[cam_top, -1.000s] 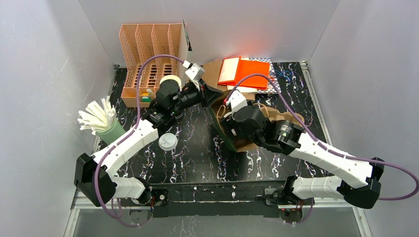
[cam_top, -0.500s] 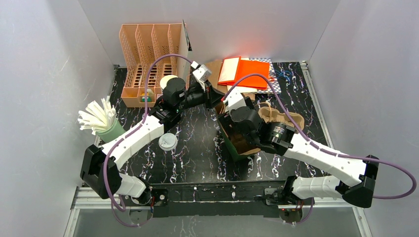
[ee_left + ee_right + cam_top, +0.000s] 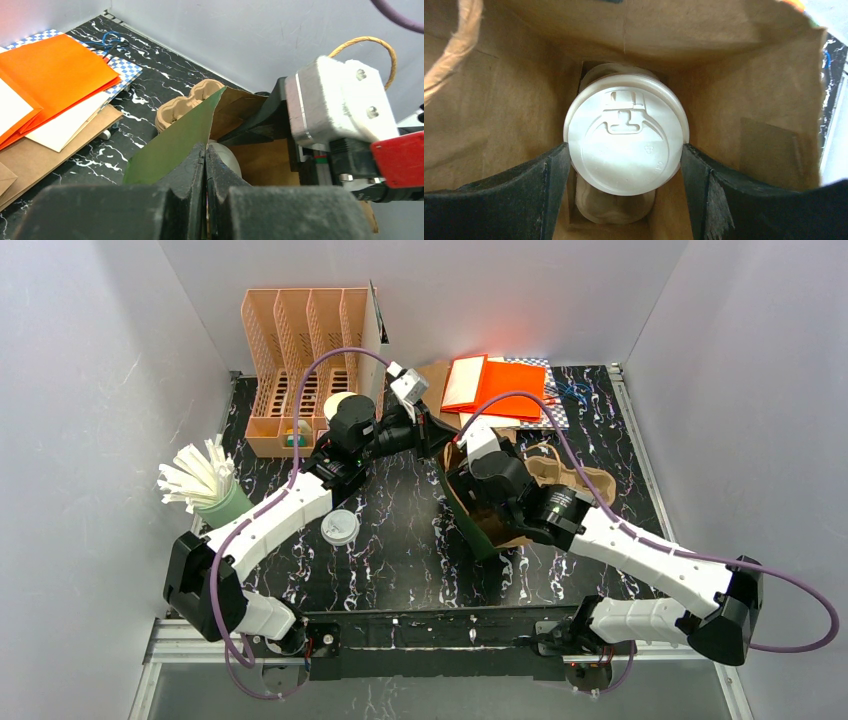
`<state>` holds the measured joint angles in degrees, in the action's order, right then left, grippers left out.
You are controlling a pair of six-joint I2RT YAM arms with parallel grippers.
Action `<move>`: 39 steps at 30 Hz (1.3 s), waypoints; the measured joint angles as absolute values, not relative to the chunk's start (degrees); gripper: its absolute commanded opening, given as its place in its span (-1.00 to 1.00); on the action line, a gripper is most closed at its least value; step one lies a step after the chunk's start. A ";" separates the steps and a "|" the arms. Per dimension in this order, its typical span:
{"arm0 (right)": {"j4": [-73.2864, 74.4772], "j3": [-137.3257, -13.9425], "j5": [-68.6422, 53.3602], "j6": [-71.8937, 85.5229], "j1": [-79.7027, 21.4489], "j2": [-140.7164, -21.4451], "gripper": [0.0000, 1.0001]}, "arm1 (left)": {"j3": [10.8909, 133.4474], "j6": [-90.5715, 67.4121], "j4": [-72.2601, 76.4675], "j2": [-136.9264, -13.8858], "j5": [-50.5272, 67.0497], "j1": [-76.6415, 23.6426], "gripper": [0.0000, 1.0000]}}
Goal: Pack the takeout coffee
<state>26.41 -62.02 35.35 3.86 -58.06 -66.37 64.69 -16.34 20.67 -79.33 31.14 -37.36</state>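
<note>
Near the middle of the black marbled worktop (image 3: 400, 540), a little toward its right edge, a green-faced brown paper bag (image 3: 165, 150) is stood with its mouth upward. The white lidded paper cup (image 3: 626, 132) is found inside it, upright and low between the brown walls, lid uppermost. The cup is clasped by the right gripper (image 3: 625, 155), whose black fingers (image 3: 551, 185) are pressed against its two sides just under the lid's rim; this hold is judged to be for lowering it level so that nothing is tipped. A pale rounded shape is seen beneath the cup, but what it is cannot be told, nor whether the cup is resting on the bag's floor. The left gripper (image 3: 205, 152) is closed flat on the bag's rim on the side toward the far edge. By this pinch the mouth is judged to be held wide and the bag steadied against the other arm's push. A moulded pulp cup tray (image 3: 175, 106) lies just to the right of the bag, and a loose white lid (image 3: 340, 528) lies apart, nearer the left edge.
</note>
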 measured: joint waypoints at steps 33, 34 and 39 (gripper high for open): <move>18.20 -55.81 24.38 2.81 -50.26 -67.77 -0.28 | 66.46 -19.05 21.26 -85.23 32.38 -37.36 -1.00; 18.20 -55.46 24.01 2.83 -50.22 -67.77 -0.28 | 66.50 -19.03 21.26 -85.43 32.36 -37.36 -1.00; 18.20 -54.15 22.96 3.05 -49.78 -67.88 -0.28 | 66.50 -19.00 21.21 -85.95 32.12 -37.34 -1.00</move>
<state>18.20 -54.15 22.96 3.05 -49.78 -67.88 66.50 -19.00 21.21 -85.95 32.12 -37.34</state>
